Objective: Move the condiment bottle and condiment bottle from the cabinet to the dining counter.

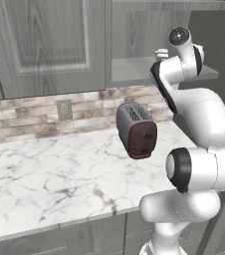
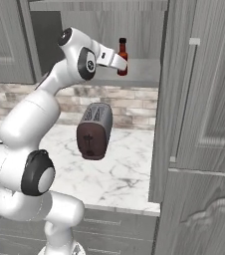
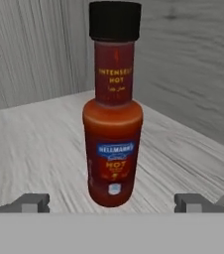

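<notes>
One condiment bottle (image 3: 113, 124) stands in front of you, upright on the cabinet shelf (image 3: 34, 144), its long axis vertical and its black cap on top. In the hand view it sits dead ahead, centred between the left fingertip (image 3: 32, 202) and the right one, which stand wide apart with nothing held. The gripper (image 2: 118, 61) is level with the bottle's body and just short of it, so I'd judge a straight push forward would bring the fingers to either side of it.
</notes>
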Controlling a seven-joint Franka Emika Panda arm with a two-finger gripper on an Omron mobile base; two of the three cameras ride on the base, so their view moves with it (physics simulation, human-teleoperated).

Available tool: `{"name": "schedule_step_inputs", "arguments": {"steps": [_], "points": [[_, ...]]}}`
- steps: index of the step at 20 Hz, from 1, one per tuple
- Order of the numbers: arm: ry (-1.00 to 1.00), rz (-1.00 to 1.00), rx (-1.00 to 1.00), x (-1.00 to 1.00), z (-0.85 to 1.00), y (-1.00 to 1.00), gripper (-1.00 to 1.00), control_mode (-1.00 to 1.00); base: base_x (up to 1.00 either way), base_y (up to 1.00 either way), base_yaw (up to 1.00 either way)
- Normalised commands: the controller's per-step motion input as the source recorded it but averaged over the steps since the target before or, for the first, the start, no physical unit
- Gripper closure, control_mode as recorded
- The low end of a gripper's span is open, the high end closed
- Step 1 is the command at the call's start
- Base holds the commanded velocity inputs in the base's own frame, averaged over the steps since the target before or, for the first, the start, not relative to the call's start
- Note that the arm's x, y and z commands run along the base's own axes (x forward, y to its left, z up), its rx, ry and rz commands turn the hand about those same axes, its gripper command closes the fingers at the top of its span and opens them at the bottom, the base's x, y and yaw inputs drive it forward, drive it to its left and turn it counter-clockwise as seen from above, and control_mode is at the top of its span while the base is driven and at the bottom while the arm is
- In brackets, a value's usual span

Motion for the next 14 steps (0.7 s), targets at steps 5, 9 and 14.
{"name": "schedule_step_inputs", "arguments": {"steps": [5, 9, 14], "points": [[0.0, -0.01, 0.0, 0.22, 0.0, -0.06, -1.0, -1.0, 0.0, 0.0, 0.0], [0.0, 0.0, 0.0, 0.29, 0.0, 0.0, -1.0, -1.0, 0.0, 0.0, 0.0], [0.0, 0.0, 0.0, 0.23, 0.0, -0.07, -1.0, -1.0, 0.0, 0.0, 0.0]]}}
